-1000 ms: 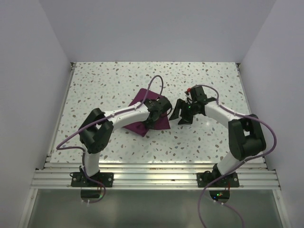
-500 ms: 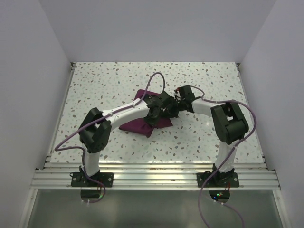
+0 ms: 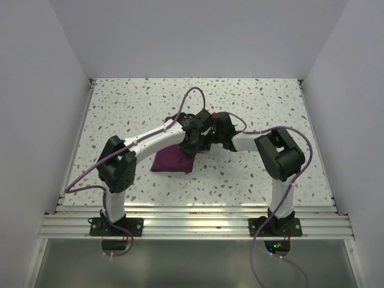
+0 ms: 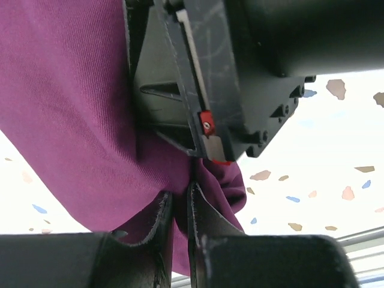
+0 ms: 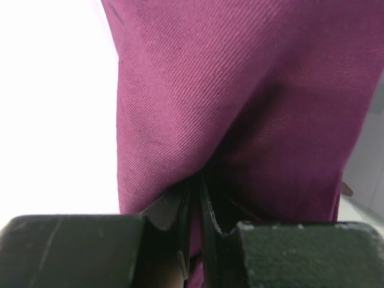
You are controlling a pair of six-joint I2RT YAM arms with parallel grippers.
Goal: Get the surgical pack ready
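— Left side first?
— Left arm stretched from its base across the desk to the middle. Left jaws pressed almost together, pinching a thin fold of the purple cloth, plain from the left wrist view.

— And the pack itself?
— Lying as a folded bundle on the desk just left of centre, partly under the left arm, with its upper right edge drawn up into the pinch. Contents, if any, hidden; impossible to tell.

— Right side?
— Right jaws squeezed onto another fold of the same cloth, just beside the left pair, nearly touching. Right arm doubled back from its base toward the middle.

— The step in hand, then?
— Probably drawing out or folding over a flap of the wrap, judging only from the twin pinch.

— How to do it well?
— Hold both pinches firm. Move the two wrists along one line at one pace, to avoid twisting the fabric or pulling it out of one grip. Lift just clear of the desk before carrying the flap, so as not to drag the whole bundle along. Mind the closeness of the two tools: part them sideways gently, to avoid a knock. Release only with the flap lying flat.
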